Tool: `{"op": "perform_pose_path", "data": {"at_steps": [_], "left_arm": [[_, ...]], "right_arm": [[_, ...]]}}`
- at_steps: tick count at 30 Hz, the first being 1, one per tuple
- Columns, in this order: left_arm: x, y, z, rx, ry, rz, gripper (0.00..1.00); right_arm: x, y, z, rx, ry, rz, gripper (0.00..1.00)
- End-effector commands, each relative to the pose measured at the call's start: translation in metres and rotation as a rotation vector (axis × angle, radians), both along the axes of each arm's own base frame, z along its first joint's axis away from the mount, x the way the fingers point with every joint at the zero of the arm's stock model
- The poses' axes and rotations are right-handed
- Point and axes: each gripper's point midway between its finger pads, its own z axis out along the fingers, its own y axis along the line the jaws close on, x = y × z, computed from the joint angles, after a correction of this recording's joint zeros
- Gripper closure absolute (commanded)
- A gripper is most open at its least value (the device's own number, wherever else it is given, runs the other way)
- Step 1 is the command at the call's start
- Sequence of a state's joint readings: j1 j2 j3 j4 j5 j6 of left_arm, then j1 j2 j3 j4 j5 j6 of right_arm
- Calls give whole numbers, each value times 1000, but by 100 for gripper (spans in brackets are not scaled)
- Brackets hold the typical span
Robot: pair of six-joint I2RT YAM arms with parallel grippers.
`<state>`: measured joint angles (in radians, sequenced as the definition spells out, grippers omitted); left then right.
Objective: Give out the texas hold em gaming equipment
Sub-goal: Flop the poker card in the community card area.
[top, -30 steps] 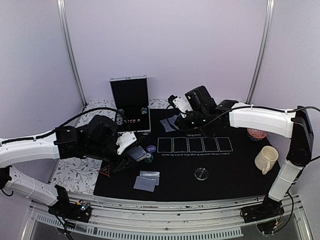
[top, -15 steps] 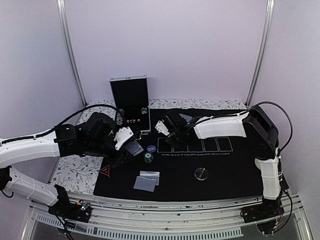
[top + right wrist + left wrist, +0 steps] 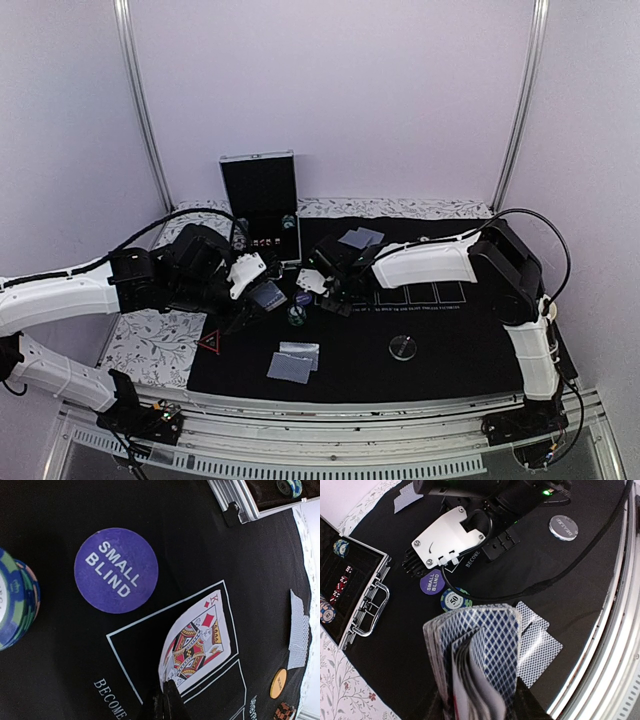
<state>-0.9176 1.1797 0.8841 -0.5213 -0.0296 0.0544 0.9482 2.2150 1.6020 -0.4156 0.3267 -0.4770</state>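
Card backs show blue lattice, disc purple, chip stack seemingly green-blue.

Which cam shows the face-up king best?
Right wrist. The king of diamonds is face up and sharp there, over a printed rectangle, with its near edge at the tips of the right pincer. In the top external and left wrist views, the right arm covers the card, so its face is hidden.
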Motion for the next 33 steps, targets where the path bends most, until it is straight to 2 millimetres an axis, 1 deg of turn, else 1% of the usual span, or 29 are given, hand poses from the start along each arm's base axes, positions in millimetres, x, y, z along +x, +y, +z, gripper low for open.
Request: {"op": "perform_pose_path", "data": {"at_steps": [1,8,15,17,21,24,29,30,33], "left_arm": [[3,-1,7,-27,-1,6,62],[2,-1,6,-29,1,4,62],[2,-1,6,-27,1,3,62],[3,-1,7,-28,0,4,62],[3,0,6,-27,0,5,62],[3,-1,6,-28,-1,5,62],[2,-1,6,-28,0,3,62],[2,-1,6,-29,1,3,62],[3,-1,6,-28,1,4,62]], "right_arm": [[-1,-8,-19,-13,87,-52,98],[-2,-3,-25,-2,123,-60,98],[-8,6,-23,31,166,-40,97],[-9,5,-22,36,174,-46,94],[-15,5,-19,48,205,-42,78],[-21,8,-10,76,223,-30,72],[-29,11,13,135,227,3,62],[-32,13,22,161,228,18,61],[-33,18,60,288,215,45,55]]}}
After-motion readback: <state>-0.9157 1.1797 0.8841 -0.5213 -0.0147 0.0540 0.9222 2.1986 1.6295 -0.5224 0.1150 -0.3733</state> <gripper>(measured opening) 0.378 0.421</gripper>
